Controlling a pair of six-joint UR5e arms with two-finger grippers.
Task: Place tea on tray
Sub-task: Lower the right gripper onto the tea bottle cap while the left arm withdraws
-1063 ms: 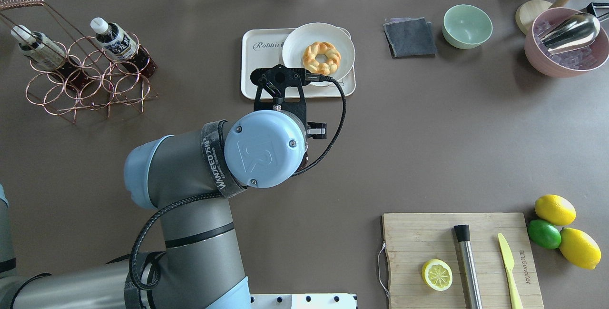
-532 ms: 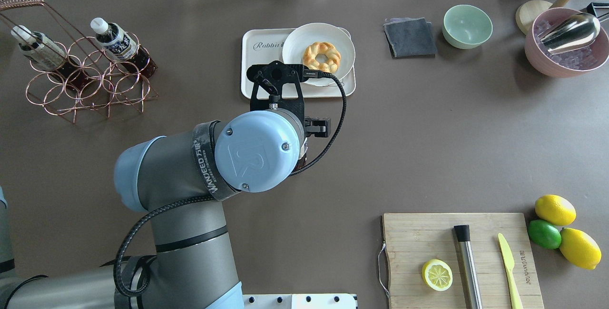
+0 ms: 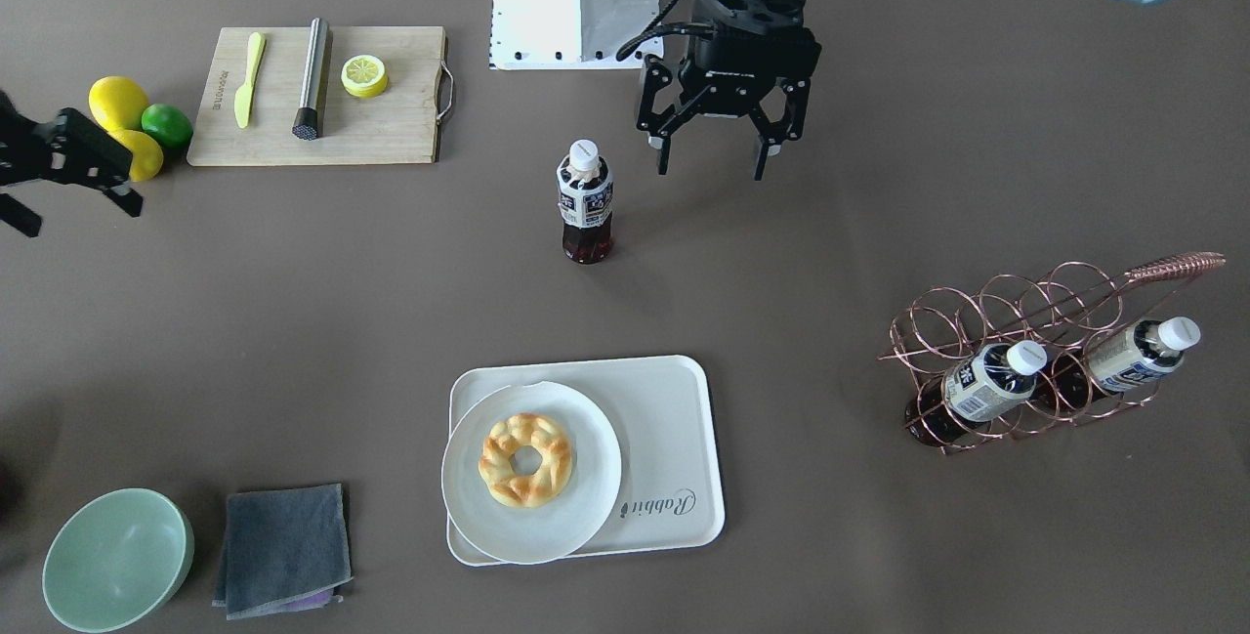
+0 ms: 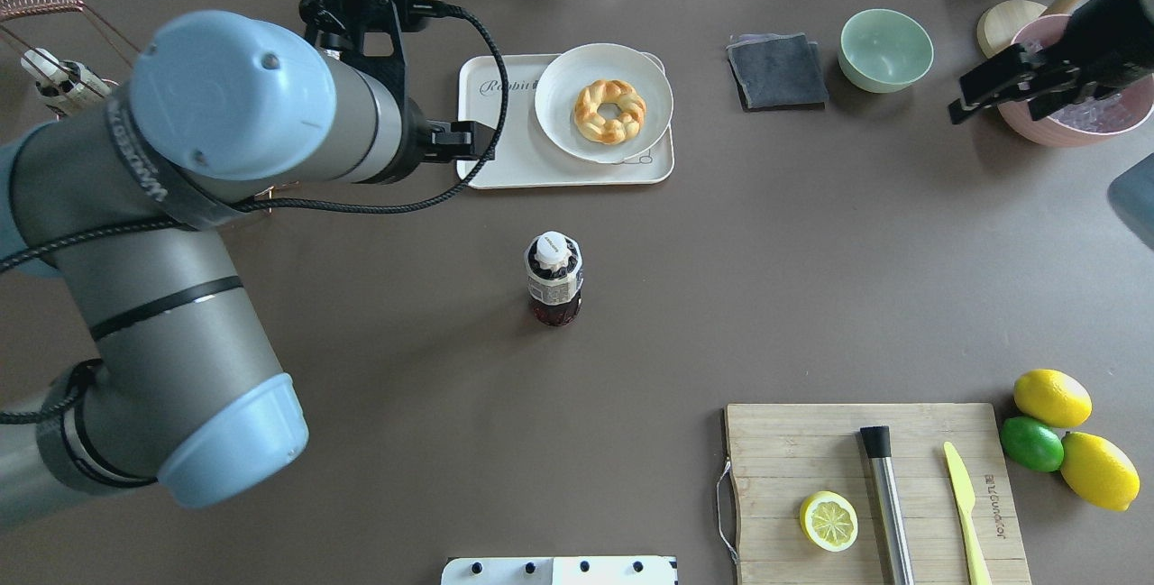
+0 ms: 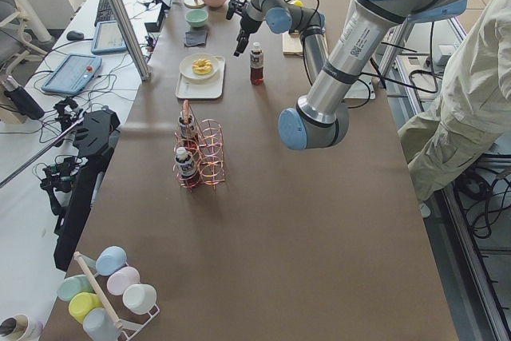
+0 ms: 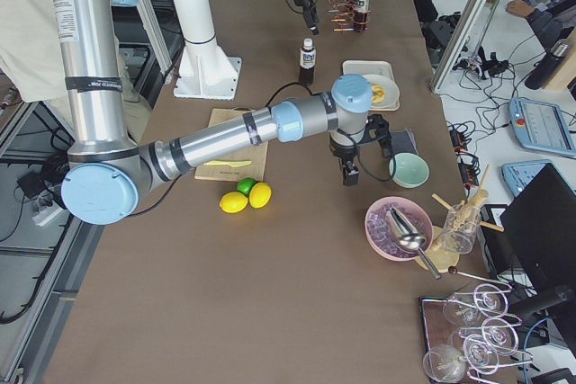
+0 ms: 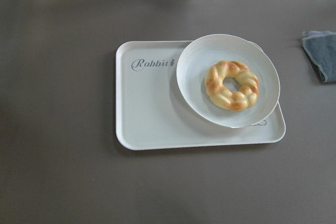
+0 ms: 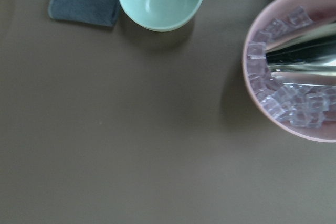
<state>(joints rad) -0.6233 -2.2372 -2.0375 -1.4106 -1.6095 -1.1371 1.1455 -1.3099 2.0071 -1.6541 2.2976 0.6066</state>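
Note:
A tea bottle (image 4: 554, 278) with a white cap stands upright and alone on the table, nearer the robot than the tray; it also shows in the front view (image 3: 585, 204). The off-white tray (image 4: 505, 161) holds a round plate with a doughnut; its bare left part shows in the left wrist view (image 7: 152, 119). My left gripper (image 3: 712, 168) is open and empty, raised, beside the bottle and apart from it. My right gripper (image 4: 1008, 91) is open and empty, above the table next to the pink bowl.
Two more tea bottles (image 3: 986, 380) lie in a copper wire rack (image 3: 1025, 321). A grey cloth (image 4: 777, 69), a green bowl (image 4: 885, 49) and a pink bowl of ice (image 4: 1073, 116) sit at the back right. A cutting board (image 4: 874, 486) with a lemon half and a knife is at the front right.
My left arm has risen and swung left, away from the table's middle. The tea bottle it hid now stands free. My right gripper has come into view at the back right.

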